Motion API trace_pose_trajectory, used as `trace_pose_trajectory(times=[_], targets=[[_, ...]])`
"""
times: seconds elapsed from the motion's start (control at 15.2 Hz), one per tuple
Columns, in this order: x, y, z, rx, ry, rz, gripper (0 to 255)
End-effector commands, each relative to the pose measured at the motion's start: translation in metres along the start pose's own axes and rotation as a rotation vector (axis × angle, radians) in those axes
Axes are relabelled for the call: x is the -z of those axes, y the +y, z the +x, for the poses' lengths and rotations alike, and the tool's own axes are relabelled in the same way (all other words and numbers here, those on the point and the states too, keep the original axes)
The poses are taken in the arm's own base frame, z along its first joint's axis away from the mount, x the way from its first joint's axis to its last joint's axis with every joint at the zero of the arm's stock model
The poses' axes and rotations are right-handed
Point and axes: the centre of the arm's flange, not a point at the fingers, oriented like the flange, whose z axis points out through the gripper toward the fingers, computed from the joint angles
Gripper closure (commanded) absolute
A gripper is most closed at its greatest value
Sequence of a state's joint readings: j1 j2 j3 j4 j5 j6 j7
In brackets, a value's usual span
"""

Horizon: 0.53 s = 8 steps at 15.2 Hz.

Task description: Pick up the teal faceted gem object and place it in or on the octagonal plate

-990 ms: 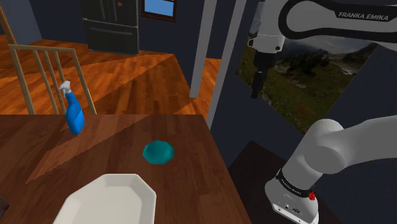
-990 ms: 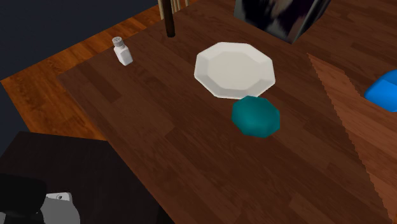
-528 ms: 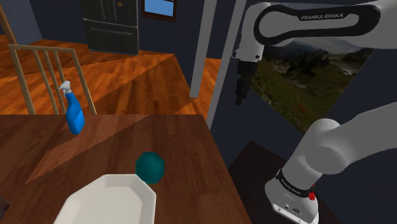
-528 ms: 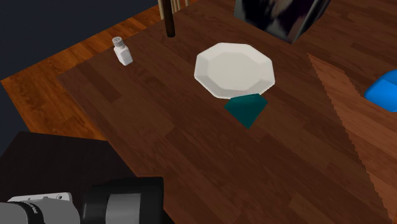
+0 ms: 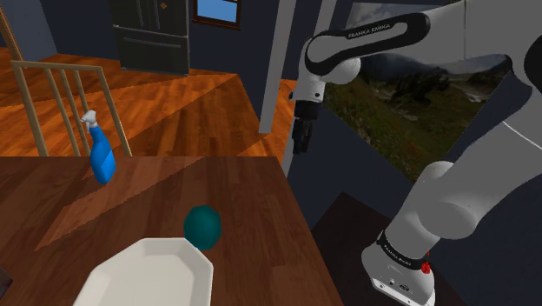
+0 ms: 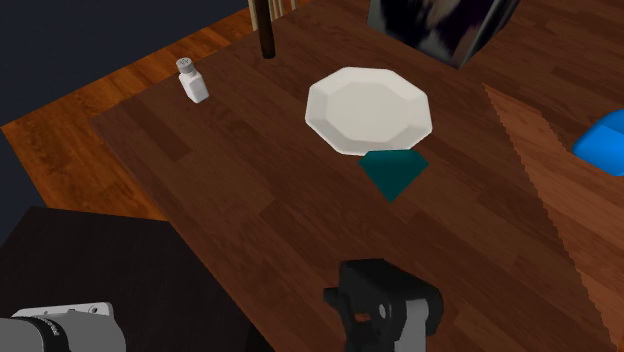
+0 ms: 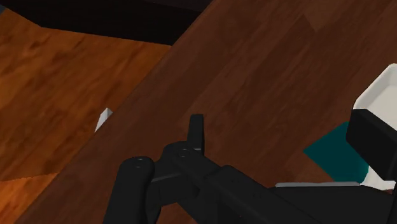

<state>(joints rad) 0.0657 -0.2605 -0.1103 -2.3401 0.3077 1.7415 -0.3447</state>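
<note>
The teal faceted gem (image 5: pixel 202 226) rests on the brown wooden table (image 5: pixel 252 200), against the rim of the white octagonal plate (image 5: pixel 148 278). In the second exterior view the gem (image 6: pixel 394 172) shows its point toward the camera, just below the plate (image 6: pixel 368 108). My black gripper (image 5: pixel 300 142) hangs high over the table's edge, well to the shoulder view's right of the gem and far above it. In the wrist view my gripper (image 7: pixel 286 121) has its fingers (image 7: pixel 196 130) wide apart with nothing between them; the gem (image 7: pixel 336 156) and plate (image 7: pixel 376 95) lie beyond the far finger.
A blue spray bottle (image 5: pixel 102 155) stands at the back of the table, with a wooden chair back (image 5: pixel 65 100) behind it. A small white shaker (image 6: pixel 192 80) stands near the table's edge. The dark stand (image 6: pixel 90 270) adjoins the table.
The arm has swung toward the shoulder view's left and come over the table's edge. The gem has rolled from lying flat to resting against the plate's rim.
</note>
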Motion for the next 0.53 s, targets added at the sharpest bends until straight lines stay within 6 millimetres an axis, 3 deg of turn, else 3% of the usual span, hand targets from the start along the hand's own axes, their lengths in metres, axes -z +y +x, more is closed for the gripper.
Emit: trace_pose_trajectory(times=[0.0, 0.46], targets=[[-0.018, 0.004, 0.024, 0.012, -0.015, 0.07, 0], [-0.08, 0.01, 0.101, 0.059, -0.071, 0.304, 0]])
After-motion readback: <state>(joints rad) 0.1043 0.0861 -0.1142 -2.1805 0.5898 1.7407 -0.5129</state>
